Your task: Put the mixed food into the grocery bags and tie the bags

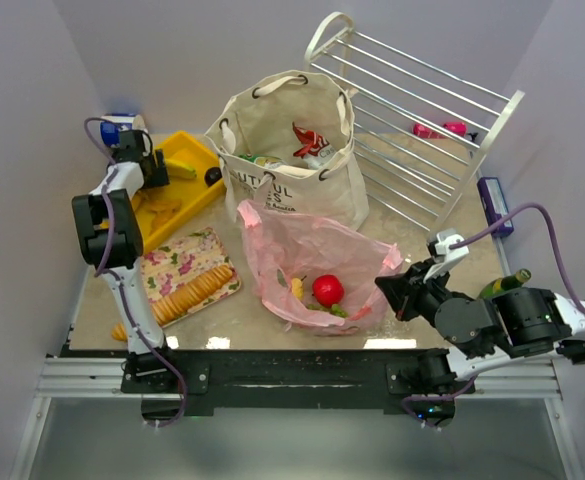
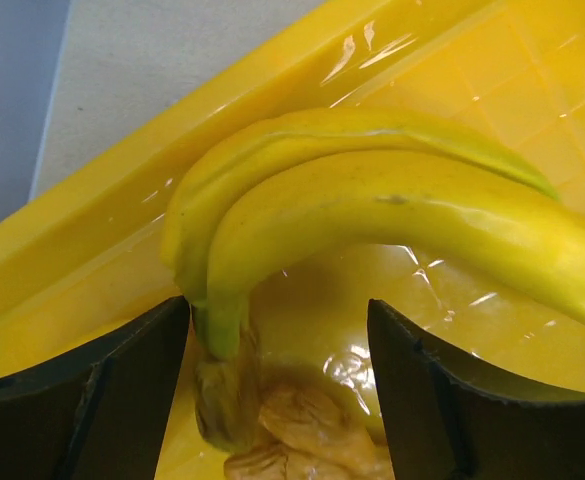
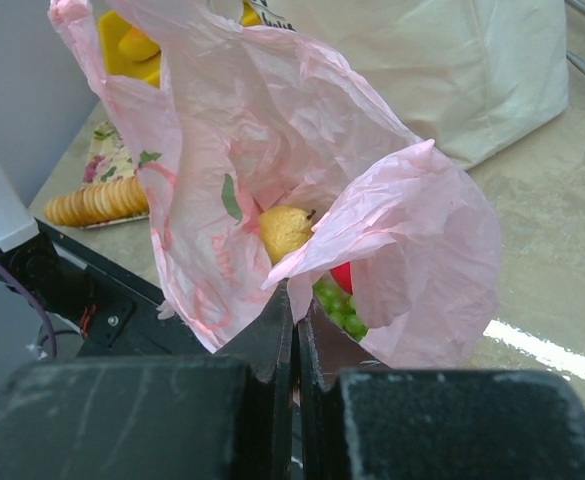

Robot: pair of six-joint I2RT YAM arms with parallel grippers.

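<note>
Two yellow bananas [image 2: 392, 210] lie in the yellow tray [image 2: 62, 260]. My left gripper [image 2: 277, 330] is open around their stem end, which sits close to the left finger [image 2: 92, 400]. From above, the left gripper [image 1: 157, 168] is over the tray [image 1: 187, 200]. The right gripper [image 3: 297, 300] is shut on the rim of the pink plastic bag [image 3: 222, 130], holding it up. Inside the bag lie a yellow fruit [image 3: 284, 230], a red apple [image 1: 327, 290] and green grapes [image 3: 337, 305]. The cream tote [image 1: 287, 150] stands behind with a red packet [image 1: 310, 140] inside.
A floral plate [image 1: 177, 258] with a row of crackers [image 1: 187, 288] sits in front of the tray. A white wire rack [image 1: 422, 120] leans at the back right. A green bottle [image 1: 502, 285] and a purple box [image 1: 492, 205] lie at the right.
</note>
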